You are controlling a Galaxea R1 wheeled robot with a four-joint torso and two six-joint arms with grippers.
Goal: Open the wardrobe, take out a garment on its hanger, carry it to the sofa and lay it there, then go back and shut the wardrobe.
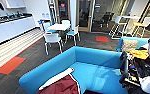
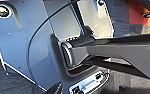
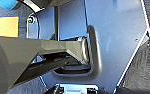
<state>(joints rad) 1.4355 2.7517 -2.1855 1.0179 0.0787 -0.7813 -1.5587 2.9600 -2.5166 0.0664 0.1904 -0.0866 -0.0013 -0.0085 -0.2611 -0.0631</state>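
The garment is cut off by the bottom edge

Robot body: wide blue-grey plate | dark jointed bar | thin black cable | round fitting at plate corner

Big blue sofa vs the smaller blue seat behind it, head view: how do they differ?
The sofa is nearer and much larger; the smaller seat stands farther back at the right. The sofa carries the maroon jacket with its white sleeve across the seat; the smaller seat holds a beige cushion. Both have the same bright blue upholstery.
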